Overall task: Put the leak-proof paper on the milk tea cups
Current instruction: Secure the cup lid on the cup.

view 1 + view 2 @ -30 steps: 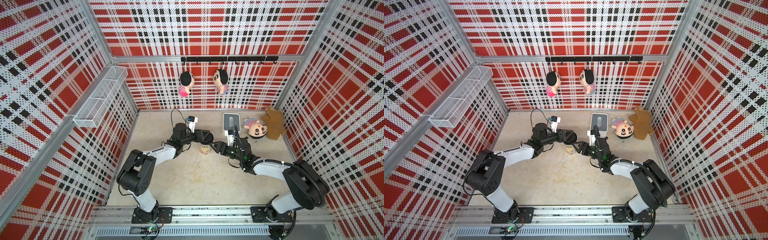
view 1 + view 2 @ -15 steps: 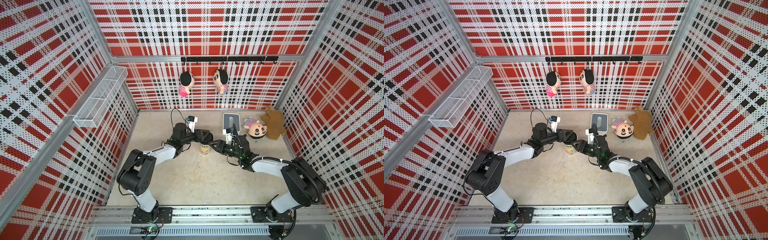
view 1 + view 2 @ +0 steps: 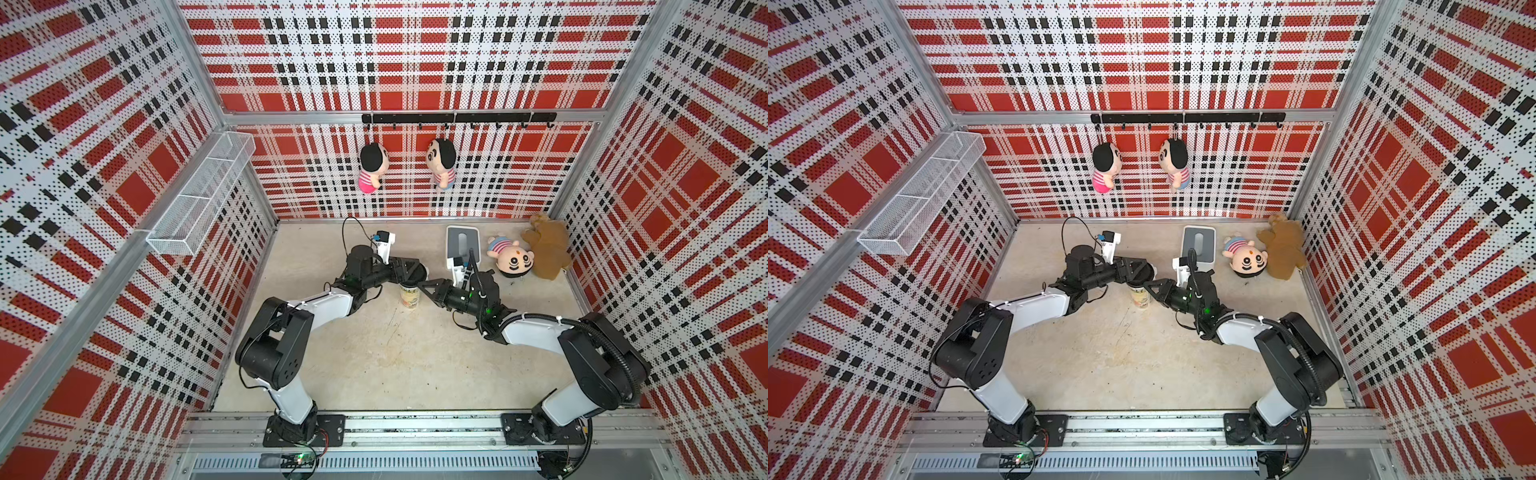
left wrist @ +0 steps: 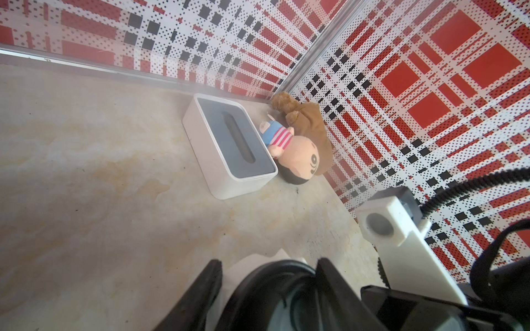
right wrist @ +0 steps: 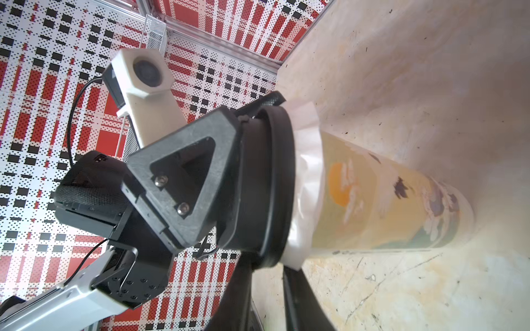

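Note:
The milk tea cup (image 3: 409, 296) (image 3: 1139, 297) stands upright mid-table, its printed wall clear in the right wrist view (image 5: 387, 197). The leak-proof paper (image 5: 308, 172) (image 4: 246, 263) lies over its rim, edges crumpled down. A black round lid (image 5: 266, 183) (image 4: 275, 289) sits on the paper, and my left gripper (image 3: 415, 272) (image 3: 1144, 270) (image 4: 268, 266) is shut on that lid from above. My right gripper (image 3: 422, 286) (image 3: 1148, 286) (image 5: 266, 269) is at the rim from the right, its jaws a narrow gap apart on either side of the lid's edge and a paper corner. Whether they touch I cannot tell.
A white box with a grey slotted top (image 3: 461, 245) (image 4: 229, 143) stands behind the right arm. A plush doll (image 3: 513, 259) and a brown bear (image 3: 544, 249) lie at the back right. Two dolls (image 3: 370, 168) hang on the back wall; a wire basket (image 3: 199, 199) hangs left.
My right gripper has edged left up to the cup's rim and its jaws have narrowed a lot. The left gripper, lid and cup have stayed put.

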`<action>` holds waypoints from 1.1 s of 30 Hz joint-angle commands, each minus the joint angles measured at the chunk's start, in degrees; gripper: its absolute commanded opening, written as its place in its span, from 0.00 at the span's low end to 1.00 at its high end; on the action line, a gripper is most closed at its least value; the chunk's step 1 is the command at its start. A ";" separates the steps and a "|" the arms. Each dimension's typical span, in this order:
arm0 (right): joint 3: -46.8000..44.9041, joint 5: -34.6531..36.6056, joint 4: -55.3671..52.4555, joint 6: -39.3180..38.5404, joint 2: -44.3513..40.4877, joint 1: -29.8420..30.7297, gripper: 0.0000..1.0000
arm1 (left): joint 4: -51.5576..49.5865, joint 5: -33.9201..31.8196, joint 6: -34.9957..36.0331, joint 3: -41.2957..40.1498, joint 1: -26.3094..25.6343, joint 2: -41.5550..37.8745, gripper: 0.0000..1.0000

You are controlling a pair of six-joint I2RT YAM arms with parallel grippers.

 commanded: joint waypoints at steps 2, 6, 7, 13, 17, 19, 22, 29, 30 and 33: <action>0.17 7.68 -18.39 -2.67 1.86 -1.49 0.34 | -22.89 -0.44 6.67 -5.46 -2.19 8.05 0.55; 6.80 9.81 -28.00 -8.36 -3.55 -1.88 0.39 | -23.35 -0.55 6.80 -5.36 -2.20 8.18 0.55; 8.13 10.15 -29.59 -9.50 -4.44 -2.22 0.39 | -23.35 -0.64 6.80 -5.37 -2.22 8.14 0.55; 14.09 8.69 -32.76 -13.21 -3.96 -4.48 0.37 | -23.52 -0.46 6.89 -5.03 -2.25 8.43 0.55; 16.66 7.28 -32.29 -14.09 -1.57 -4.74 0.37 | -23.87 -0.47 7.07 -4.84 -2.23 8.58 0.55; 17.21 6.24 -31.04 -14.20 -0.57 -4.74 0.37 | -24.05 -0.55 7.15 -4.83 -2.20 8.58 0.55; 16.94 5.40 -29.77 -14.37 -0.42 -4.74 0.37 | -24.22 -0.57 7.15 -4.77 -2.22 8.58 0.55; 14.98 4.29 -27.65 -15.15 -1.64 -4.74 0.39 | -24.23 -0.38 7.15 -4.52 -2.24 9.29 0.55; 14.89 4.37 -27.64 -15.33 -1.84 -4.74 0.41 | -24.23 -0.43 7.15 -4.56 -2.19 9.28 0.55; 14.92 3.31 -26.51 -15.26 -1.37 -4.70 0.42 | -24.23 -0.39 7.15 -4.57 -2.13 9.33 0.55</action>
